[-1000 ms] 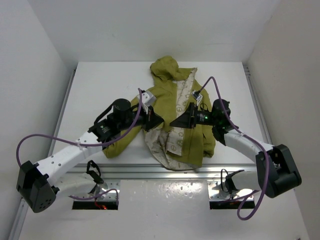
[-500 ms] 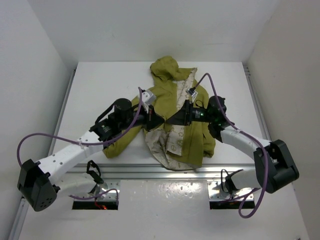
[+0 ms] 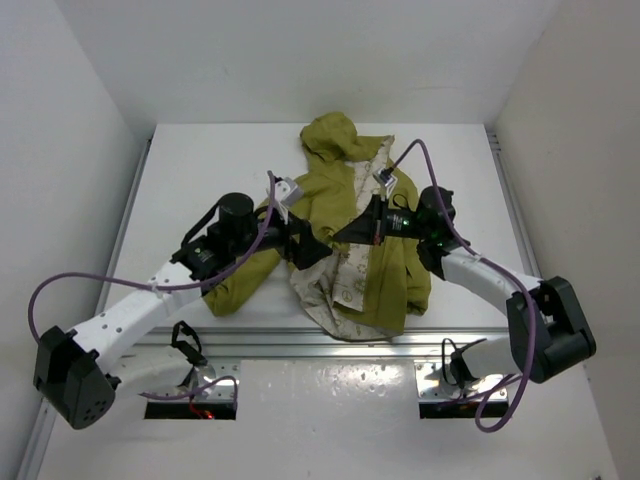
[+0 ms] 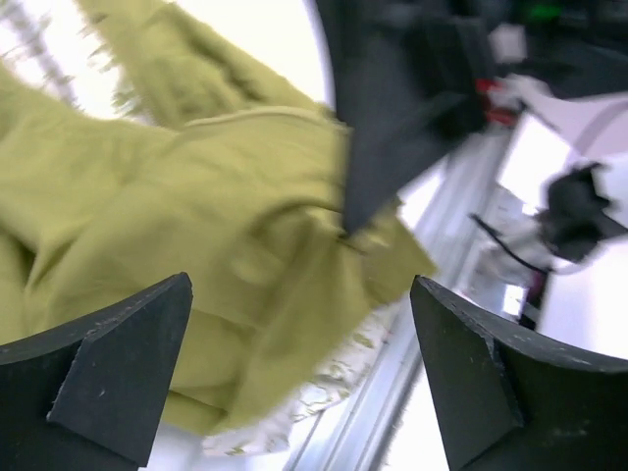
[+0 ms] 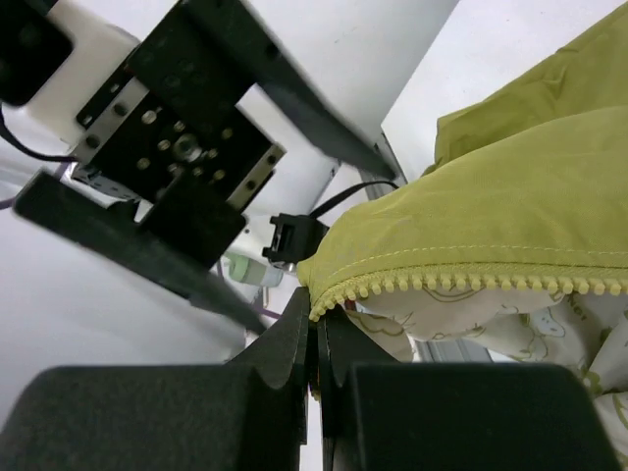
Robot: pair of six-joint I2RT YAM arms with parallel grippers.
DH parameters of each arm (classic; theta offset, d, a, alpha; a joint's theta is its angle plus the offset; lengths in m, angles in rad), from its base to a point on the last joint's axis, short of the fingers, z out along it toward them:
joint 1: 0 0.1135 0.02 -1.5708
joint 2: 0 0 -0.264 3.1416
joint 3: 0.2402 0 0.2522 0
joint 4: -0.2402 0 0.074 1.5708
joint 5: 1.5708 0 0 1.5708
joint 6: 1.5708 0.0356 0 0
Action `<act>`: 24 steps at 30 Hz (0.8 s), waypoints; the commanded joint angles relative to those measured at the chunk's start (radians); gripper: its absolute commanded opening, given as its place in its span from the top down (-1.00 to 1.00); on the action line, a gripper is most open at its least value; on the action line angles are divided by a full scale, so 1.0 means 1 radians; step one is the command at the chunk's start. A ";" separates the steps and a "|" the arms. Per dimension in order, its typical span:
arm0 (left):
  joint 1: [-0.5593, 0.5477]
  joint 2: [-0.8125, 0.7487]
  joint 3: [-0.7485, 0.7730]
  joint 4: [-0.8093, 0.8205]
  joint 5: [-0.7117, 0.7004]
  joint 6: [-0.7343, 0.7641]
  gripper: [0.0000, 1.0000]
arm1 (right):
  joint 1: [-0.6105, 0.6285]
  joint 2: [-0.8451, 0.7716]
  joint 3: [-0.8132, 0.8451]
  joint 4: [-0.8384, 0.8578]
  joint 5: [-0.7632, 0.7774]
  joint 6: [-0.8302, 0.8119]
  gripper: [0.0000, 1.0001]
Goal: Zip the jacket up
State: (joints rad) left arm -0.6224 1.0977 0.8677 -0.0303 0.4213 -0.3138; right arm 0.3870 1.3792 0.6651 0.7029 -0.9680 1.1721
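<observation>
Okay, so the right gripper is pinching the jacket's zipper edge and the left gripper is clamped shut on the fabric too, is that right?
Not quite. The left gripper is open, spread wide over the jacket and holding nothing, as the left wrist view shows. The right gripper is indeed pinching the zipper edge.

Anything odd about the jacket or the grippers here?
The jacket lies rumpled and unzipped, lining exposed, its hem over the near rail. The right gripper pinches its zipper edge; the left gripper is open, holding nothing.
</observation>
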 commanded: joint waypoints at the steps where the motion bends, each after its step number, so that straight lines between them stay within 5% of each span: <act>1: 0.007 -0.105 0.005 0.015 0.146 0.033 -0.99 | -0.020 -0.025 0.048 0.061 0.000 0.020 1.00; 9: 0.027 -0.151 -0.042 0.127 0.378 0.010 -0.94 | -0.030 -0.032 0.054 0.087 -0.029 0.156 1.00; 17: 0.027 -0.088 -0.105 0.196 0.314 -0.002 -0.81 | -0.031 -0.032 0.074 0.098 -0.074 0.279 1.00; 24: 0.003 -0.120 -0.127 0.260 0.163 0.051 -0.14 | -0.028 -0.036 0.059 0.049 -0.055 0.294 1.00</act>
State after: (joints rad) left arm -0.6109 1.0161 0.7345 0.1390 0.6495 -0.2977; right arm 0.3595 1.3716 0.6945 0.7471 -1.0229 1.4380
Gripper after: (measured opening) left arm 0.614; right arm 0.011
